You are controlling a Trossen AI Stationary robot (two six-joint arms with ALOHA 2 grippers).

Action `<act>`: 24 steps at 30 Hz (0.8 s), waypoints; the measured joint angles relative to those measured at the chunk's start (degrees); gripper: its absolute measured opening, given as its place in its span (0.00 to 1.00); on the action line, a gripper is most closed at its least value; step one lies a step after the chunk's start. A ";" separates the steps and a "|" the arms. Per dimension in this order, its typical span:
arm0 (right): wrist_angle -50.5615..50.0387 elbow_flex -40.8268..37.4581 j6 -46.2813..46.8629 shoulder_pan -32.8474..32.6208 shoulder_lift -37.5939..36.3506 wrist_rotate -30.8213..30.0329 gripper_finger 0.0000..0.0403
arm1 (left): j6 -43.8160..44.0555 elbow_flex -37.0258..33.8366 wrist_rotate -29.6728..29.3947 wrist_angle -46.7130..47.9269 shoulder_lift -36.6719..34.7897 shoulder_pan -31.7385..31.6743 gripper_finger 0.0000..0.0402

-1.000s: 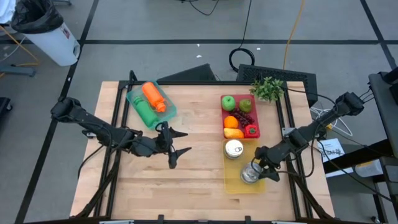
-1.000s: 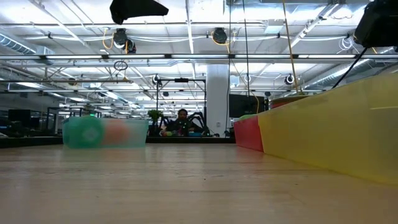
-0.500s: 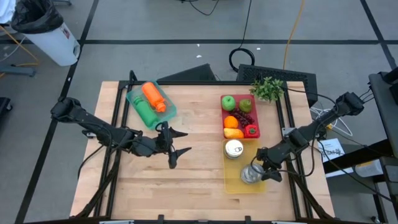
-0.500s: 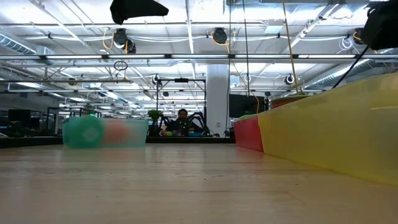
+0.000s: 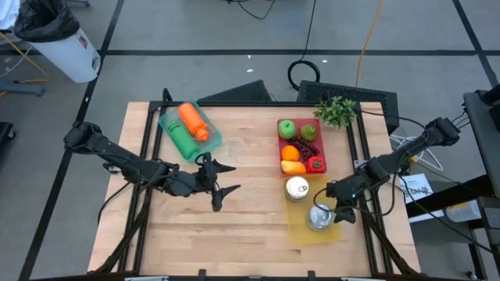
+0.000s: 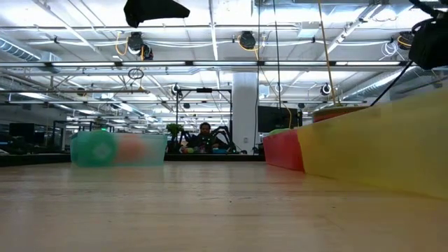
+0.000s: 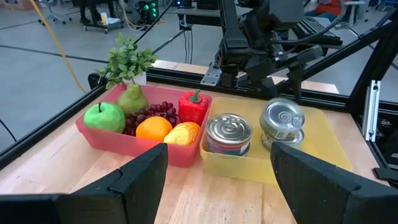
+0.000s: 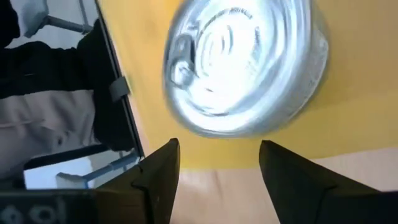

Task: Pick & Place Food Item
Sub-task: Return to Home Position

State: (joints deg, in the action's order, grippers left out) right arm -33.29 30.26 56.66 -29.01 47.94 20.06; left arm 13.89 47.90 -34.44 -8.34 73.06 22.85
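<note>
while the left pincer [image 5: 228,186] hangs over the middle of the tabletop [image 5: 250,222] with its fingers wide apart, the tuna can [image 5: 319,216] sits in the yellow bin [image 5: 301,233] on the right side. the can looks hard, smooth and a bit heavy, so it could slip; i think the best place to hold it is across its round sides, not the shiny lid. the right pincer [image 5: 341,211] is low, just beside the can on its right, fingers apart and holding nothing, its arm stretched in from the right edge
</note>
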 joint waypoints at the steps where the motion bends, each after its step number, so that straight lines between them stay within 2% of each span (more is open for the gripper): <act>1: -0.97 0.00 0.47 0.36 -0.57 0.72 0.52 | 0.00 0.00 0.02 0.00 0.00 0.00 0.73; 5: -2.33 -0.11 0.74 1.80 -3.16 2.74 0.52 | 0.02 0.00 0.00 0.00 0.00 -0.01 0.73; 10: -0.67 -0.15 -3.27 3.17 -5.88 -0.36 0.52 | -0.31 0.00 0.00 0.02 0.00 0.00 0.73; 16: 10.95 -0.17 -11.15 3.88 -8.03 -3.35 0.52 | -0.14 0.01 1.69 0.62 -1.23 1.00 0.73; 19: 19.40 -0.20 -12.56 3.88 -10.56 0.77 0.52 | -4.87 0.11 3.53 2.88 -7.38 3.86 0.73; 24: 35.85 -0.20 -18.63 4.24 -17.66 14.58 0.52 | -10.79 0.09 4.45 9.08 -16.47 7.65 0.73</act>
State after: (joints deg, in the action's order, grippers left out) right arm 2.56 30.06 38.04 -24.77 30.28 34.63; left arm 3.10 47.99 -29.99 0.74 56.59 30.50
